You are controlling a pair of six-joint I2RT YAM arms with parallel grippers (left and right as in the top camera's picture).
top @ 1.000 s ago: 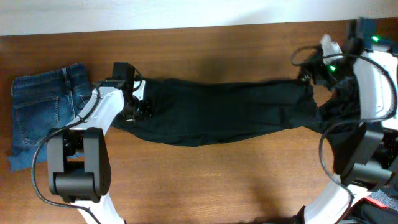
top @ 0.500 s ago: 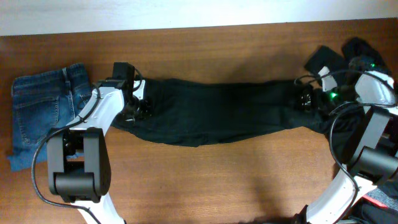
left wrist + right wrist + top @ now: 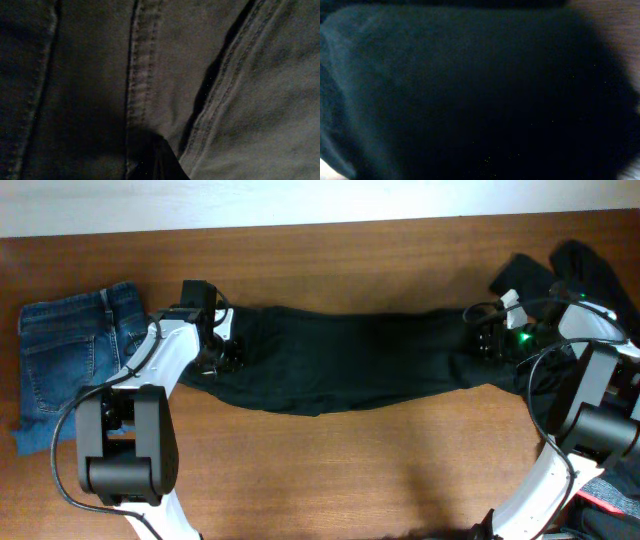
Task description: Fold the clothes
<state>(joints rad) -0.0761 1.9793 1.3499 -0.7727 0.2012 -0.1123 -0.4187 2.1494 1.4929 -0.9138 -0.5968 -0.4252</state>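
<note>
Trousers at full stretch: black trousers (image 3: 350, 360) lie lengthwise across the wooden table (image 3: 350, 470), sagging a little toward the near edge at mid-length, w/ one hand at each end. At the left end the left hand (image 3: 222, 352) is clamped fully shut on the cloth. Its wrist cam is filled w/ dark fabric, a stitched seam (image 3: 142, 65) running top to bottom and folds converging at bottom centre. At the right end the right hand (image 3: 487, 340) is down on the trousers, a green light (image 3: 521, 337) glowing just behind it. Its wrist cam gives only blurred black cloth plus a sliver of table at top right, so how far the fingers are parted, or whether they have hold of anything, cannot be told. Folded blue jeans (image 3: 65, 370) lie flat at the table's far left, apart from the trousers. Another black garment (image 3: 580, 265) is heaped at the top-right corner.
</note>
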